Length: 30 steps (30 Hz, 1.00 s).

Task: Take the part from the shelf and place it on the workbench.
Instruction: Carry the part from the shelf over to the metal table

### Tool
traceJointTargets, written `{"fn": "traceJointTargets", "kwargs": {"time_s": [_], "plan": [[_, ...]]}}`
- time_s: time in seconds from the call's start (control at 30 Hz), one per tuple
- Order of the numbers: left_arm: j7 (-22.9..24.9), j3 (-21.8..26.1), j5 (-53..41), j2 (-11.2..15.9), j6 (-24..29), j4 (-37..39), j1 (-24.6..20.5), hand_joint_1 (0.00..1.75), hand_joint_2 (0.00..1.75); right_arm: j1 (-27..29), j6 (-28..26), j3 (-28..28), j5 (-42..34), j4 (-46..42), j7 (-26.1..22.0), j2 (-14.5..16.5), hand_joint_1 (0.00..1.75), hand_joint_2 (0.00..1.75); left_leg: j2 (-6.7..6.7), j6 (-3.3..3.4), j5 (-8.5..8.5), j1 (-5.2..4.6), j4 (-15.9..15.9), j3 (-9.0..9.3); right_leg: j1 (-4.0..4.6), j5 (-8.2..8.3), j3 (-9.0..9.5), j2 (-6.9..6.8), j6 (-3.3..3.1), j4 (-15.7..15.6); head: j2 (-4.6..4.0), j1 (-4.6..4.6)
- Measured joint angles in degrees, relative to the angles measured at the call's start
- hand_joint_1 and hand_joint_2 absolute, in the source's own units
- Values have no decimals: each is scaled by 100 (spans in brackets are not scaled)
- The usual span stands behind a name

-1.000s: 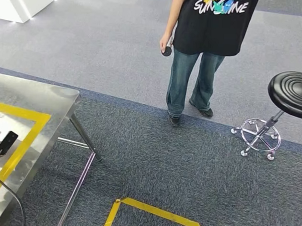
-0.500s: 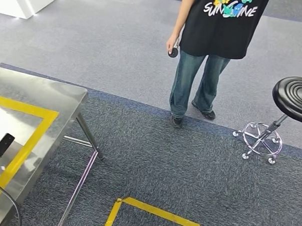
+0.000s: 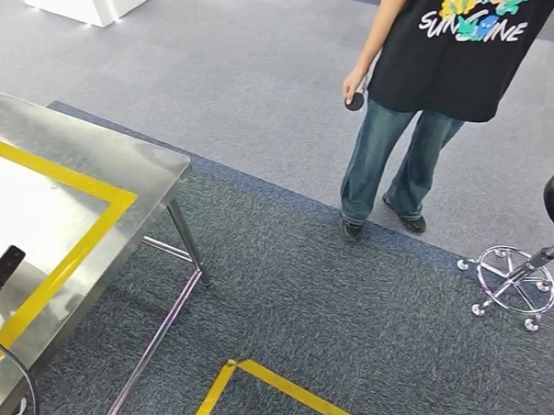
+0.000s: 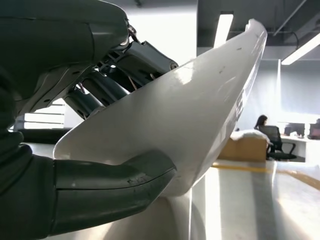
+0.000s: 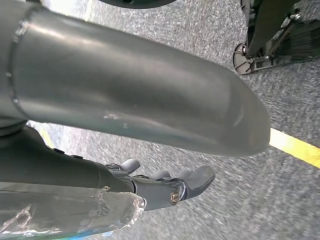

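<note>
while gripped, one white part (image 4: 196, 115)

Head looks down at workbench (image 3: 123, 169) (wrists close-up).

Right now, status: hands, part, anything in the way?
Left hand grips white part. Right hand hangs over the carpet, holding nothing. Steel workbench front-left, not yet reached. Person and stool stand off right.

Grey carpet (image 3: 266, 88) covers the floor, with a darker patch (image 3: 339, 302) marked by yellow tape (image 3: 287, 392). A black stool (image 3: 536, 265) stands at the right; strip lights (image 4: 223, 30) glow overhead.
</note>
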Motion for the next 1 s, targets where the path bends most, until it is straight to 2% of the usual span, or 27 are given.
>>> {"fn": "traceJointTargets", "kwargs": {"time_s": [0.07, 0.13, 0.17, 0.2, 0.23, 0.3, 0.33, 0.37, 0.43, 0.47, 0.5, 0.53, 0.57, 0.6, 0.63, 0.67, 0.7, 0.73, 0.77, 0.8, 0.83, 0.87, 0.9, 0.93, 0.97, 1.0], "plan": [[1, 7, -1, -5, -1, 2, 0, 175, 175, 1, -4, 3, 14, 0, 0, 0, 0, 0, 266, -43, -323, -3, 578, -275, 7, 5, 20, -148, -52, -35, 0, -23], [2, 7, -2, -27, -2, 3, 31, 175, 175, 12, -7, 3, 19, 0, 1, -1, 0, 0, 378, -80, -607, 14, 1298, -623, 26, -12, 22, -297, -73, -32, 0, -28], [2, 7, -4, -33, -2, 3, 54, 175, 175, 14, -7, 3, 20, 0, 1, -1, 0, 0, 396, -92, -612, 23, 1450, -697, 32, -21, 24, -374, -76, -30, 0, -29], [2, 7, -9, -37, -2, 3, 69, 175, 175, 13, -8, 3, 20, 0, 1, -1, 0, 0, 415, -97, -508, 29, 1377, -657, 37, -33, 31, -449, -74, -28, 0, -28], [2, 9, -14, -36, -2, 3, 73, 175, 175, 11, -7, 4, 21, 0, 1, 0, 0, 0, 462, -95, -320, 32, 1083, -500, 39, -47, 44, -521, -65, -25, 0, -29], [2, 18, -29, -34, -1, 3, 55, 175, 175, 5, -6, 5, 21, 0, 1, 1, 0, 0, 719, -70, 5, -2, 283, -75, 60, -87, 80, -655, -23, -12, 0, -32], [1, 21, -34, -35, -1, 3, 43, 175, 175, 2, -5, 5, 19, 0, 1, 1, 0, 0, 830, -41, 72, -28, 14, 67, 77, -108, 93, -717, 5, -3, 0, -29], [1, 25, -39, -36, -1, 3, 36, 175, 175, -1, -5, 6, 17, 0, 0, 1, 0, 0, 890, -10, 75, -57, -121, 129, 93, -128, 102, -778, 32, 4, 0, -27], [0, 39, -43, -26, 0, 3, 49, 175, 175, -11, -4, 7, 14, 0, 0, 1, 0, 0, 786, 64, 64, -80, -153, 130, 98, -162, 122, -912, 82, 3, 1, -25], [0, 46, -43, -18, 1, 2, 59, 175, 175, -17, -3, 8, 14, 0, -1, 1, 0, 0, 715, 98, 73, -73, -169, 136, 87, -201, 120, -893, 116, 31, 1, -24], [0, 53, -43, -9, 2, 1, 55, 175, 175, -21, -4, 8, 13, 0, -2, 1, 0, 0, 647, 135, 85, -60, -184, 144, 72, -284, 79, -788, 147, 139, 1, -14], [0, 55, -43, -10, 3, -1, 42, 175, 175, -22, -4, 9, 13, 0, -3, 1, 0, 0, 581, 171, 97, -44, -199, 152, 58, -421, -24, -626, 175, 371, 1, -2], [0, 55, -43, -18, 4, -1, 32, 175, 175, -21, -5, 10, 13, 0, -4, 1, 0, 0, 517, 194, 101, -35, -201, 151, 42, -597, -196, -432, 193, 725, 1, 11], [-1, 55, -45, -29, 4, -1, 27, 175, 175, -14, -5, 11, 13, 0, -3, 1, 0, 0, 446, 209, 102, -33, -200, 146, 34, -778, -410, -303, 201, 1154, 1, 20], [-1, 54, -47, -44, 4, -1, 33, 175, 175, -6, -4, 12, 13, 0, -2, 1, 0, 0, 371, 215, 102, -33, -198, 144, 31, -901, -613, -241, 205, 1528, 1, 21], [-2, 54, -49, -55, 4, 0, 43, 175, 175, 3, -4, 13, 13, 0, -1, 1, 0, 0, 290, 216, 101, -34, -196, 144, 30, -921, -748, -216, 204, 1739, 1, 21], [-2, 55, -51, -61, 4, 1, 50, 175, 175, 10, -3, 14, 12, 0, -1, 1, 0, 0, 207, 215, 101, -34, -195, 148, 29, -824, -781, -202, 199, 1728, 1, 24], [-2, 56, -51, -65, 4, 1, 53, 175, 175, 13, -3, 14, 12, 0, -1, 1, 0, 0, 127, 213, 100, -32, -193, 154, 24, -622, -694, -173, 187, 1474, 1, 26], [-2, 57, -51, -67, 4, 1, 53, 175, 175, 12, -3, 15, 12, 0, -1, 0, 0, 0, 47, 205, 98, -27, -192, 161, 14, -374, -530, -96, 176, 1073, 1, 28], [-2, 57, -51, -70, 4, 0, 52, 175, 175, 10, -3, 15, 11, 0, -2, 0, 0, 0, -22, 189, 95, -29, -187, 159, -2, -186, -356, 47, 162, 675, 1, 29], [-2, 57, -50, -75, 4, 0, 47, 175, 175, 9, -3, 16, 10, 0, -2, -1, 0, 0, -90, 163, 96, -28, -176, 143, -21, -71, -200, 172, 152, 347, 1, 27], [-2, 58, -50, -78, 4, -1, 45, 175, 175, 9, -2, 17, 8, 0, -2, -1, 0, 0, -157, 127, 105, -22, -169, 119, -31, -31, -107, 263, 144, 163, 1, 25], [-2, 61, -49, -78, 4, -1, 50, 175, 175, 8, 1, 18, 4, 0, -2, -1, 0, 0, -223, 86, 119, -14, -169, 92, -32, -50, -66, 285, 131, 100, 1, 25], [-2, 66, -48, -73, 4, -1, 61, 175, 175, 8, 5, 18, 1, 0, -3, -1, 0, 0, -295, 47, 135, 1, -172, 70, -30, -52, -42, 224, 114, 71, 0, 24], [-2, 72, -48, -65, 4, -1, 79, 175, 175, 3, 13, 18, -2, 0, -4, -1, 0, 0, -308, 17, 130, 11, -168, 56, -29, -41, -34, 154, 84, 55, 0, 25], [-2, 78, -45, -55, 4, 0, 91, 175, 175, -2, 25, 18, -6, 0, -10, 0, 0, 0, -226, -7, 77, 10, -104, 21, -30, -32, -21, 83, 48, 32, 0, 14]]}}
